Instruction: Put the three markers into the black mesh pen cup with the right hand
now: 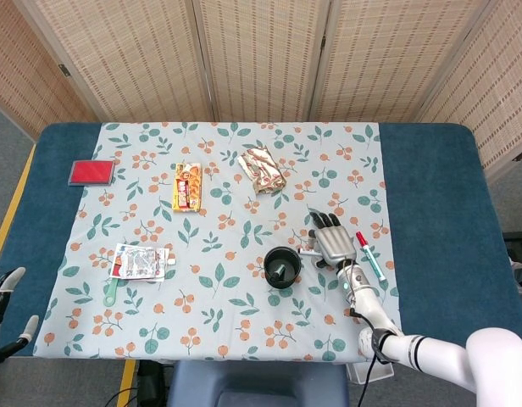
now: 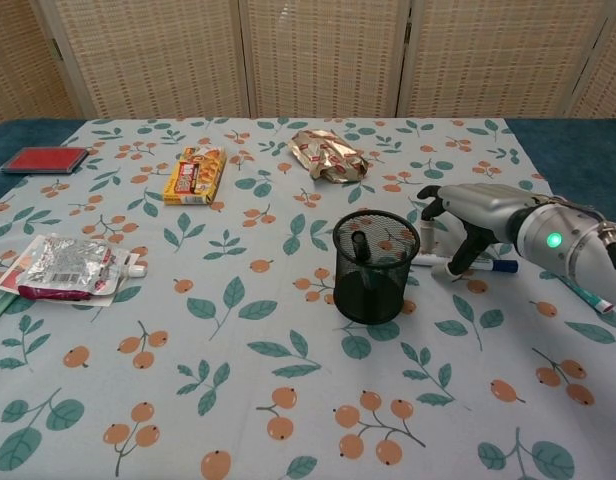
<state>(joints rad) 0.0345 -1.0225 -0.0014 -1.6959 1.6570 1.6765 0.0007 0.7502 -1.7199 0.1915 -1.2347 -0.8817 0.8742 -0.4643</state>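
My right hand (image 2: 473,215) hovers over a blue-capped marker (image 2: 466,264), fingers curled down around it; I cannot tell if it grips. One marker stands in the cup (image 2: 376,266); a red-capped one (image 1: 369,256) lies beside my wrist.

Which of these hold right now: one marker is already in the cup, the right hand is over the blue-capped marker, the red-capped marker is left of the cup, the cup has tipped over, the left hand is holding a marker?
1. One marker is already in the cup. True.
2. The right hand is over the blue-capped marker. True; whether its fingers grip it cannot be told.
3. The red-capped marker lies left of the cup. False: it lies to the right of it, beyond the right hand.
4. The cup has tipped over. False: it stands upright.
5. The left hand holds a marker. False: it is at the table's near left edge, holding nothing.
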